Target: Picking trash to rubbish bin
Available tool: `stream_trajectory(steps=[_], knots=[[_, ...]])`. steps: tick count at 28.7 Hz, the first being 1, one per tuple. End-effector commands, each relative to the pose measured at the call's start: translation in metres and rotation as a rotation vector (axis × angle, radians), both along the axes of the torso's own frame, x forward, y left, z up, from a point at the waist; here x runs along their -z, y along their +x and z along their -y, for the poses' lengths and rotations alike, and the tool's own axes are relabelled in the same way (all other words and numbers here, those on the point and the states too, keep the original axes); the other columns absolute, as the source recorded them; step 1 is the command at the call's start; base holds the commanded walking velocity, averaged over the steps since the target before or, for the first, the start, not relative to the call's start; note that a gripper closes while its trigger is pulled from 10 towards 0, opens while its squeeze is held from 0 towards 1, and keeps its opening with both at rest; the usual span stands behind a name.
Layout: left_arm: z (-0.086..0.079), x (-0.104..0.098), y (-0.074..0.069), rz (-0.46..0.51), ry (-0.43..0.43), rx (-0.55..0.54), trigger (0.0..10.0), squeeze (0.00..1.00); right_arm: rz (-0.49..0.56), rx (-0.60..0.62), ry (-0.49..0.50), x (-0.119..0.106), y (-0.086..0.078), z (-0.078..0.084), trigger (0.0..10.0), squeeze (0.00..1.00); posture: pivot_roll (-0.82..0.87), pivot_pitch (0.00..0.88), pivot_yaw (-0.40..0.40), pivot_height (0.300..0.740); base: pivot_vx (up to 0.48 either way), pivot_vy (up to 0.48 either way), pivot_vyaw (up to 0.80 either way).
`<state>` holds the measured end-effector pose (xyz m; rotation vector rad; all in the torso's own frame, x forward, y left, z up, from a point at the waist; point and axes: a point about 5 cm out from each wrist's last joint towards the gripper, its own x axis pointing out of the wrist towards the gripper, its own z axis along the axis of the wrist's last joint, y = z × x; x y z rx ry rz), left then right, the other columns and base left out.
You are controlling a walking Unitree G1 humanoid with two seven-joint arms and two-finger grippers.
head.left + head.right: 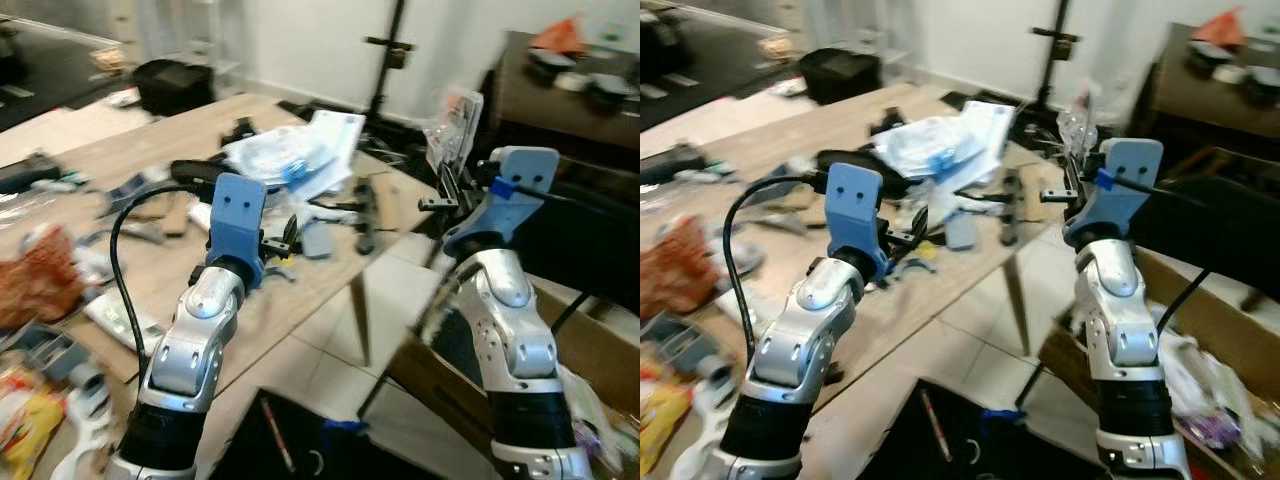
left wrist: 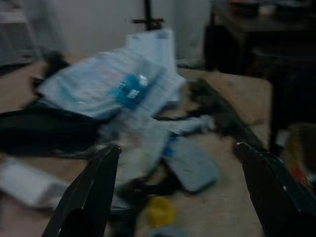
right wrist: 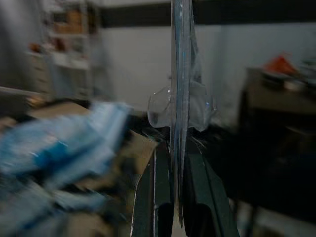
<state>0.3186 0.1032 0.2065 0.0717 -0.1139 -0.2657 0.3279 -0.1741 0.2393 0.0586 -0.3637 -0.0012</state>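
Right claw [image 3: 177, 197] pinches a clear wrapper [image 3: 181, 106], held up off the surface's [image 1: 150, 140] right edge. Left claw [image 2: 180, 192], spread wide, hovers above litter near the blue-white bag [image 1: 290, 155].

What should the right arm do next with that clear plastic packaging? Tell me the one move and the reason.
Probably swing the right gripper rightward and down toward the cardboard box. Its fingers are already shut on the clear plastic packaging, held up off the table, and the box beside the right arm seems to hold trash.
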Motion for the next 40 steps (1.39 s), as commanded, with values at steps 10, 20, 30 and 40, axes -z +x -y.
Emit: stream_trajectory(steps=[10,20,30,40], knots=[[0.0,0.005,-0.001,-0.021,0.01,0.015,10.0,0.0,-0.089,0.087,-0.003,0.015,0.0,0.018,10.0,0.0,-0.01,0.131,-0.013,0.74,0.0,0.0,-0.8],[0.001,0.006,-0.003,-0.027,-0.005,0.026,10.0,0.0,-0.121,0.097,0.007,0.022,0.0,0.017,10.0,0.0,-0.01,0.131,-0.013,0.74,0.0,0.0,-0.8],[0.001,0.009,-0.003,-0.04,0.005,0.041,10.0,0.0,-0.177,0.112,-0.002,0.036,-0.002,0.017,10.0,0.0,-0.01,0.128,-0.01,0.74,0.0,0.0,-0.8],[0.003,0.01,-0.003,-0.045,0.005,0.053,10.0,0.0,-0.188,0.123,-0.008,0.037,-0.002,0.02,10.0,0.0,-0.02,0.13,-0.012,0.74,0.0,0.0,-0.8]])
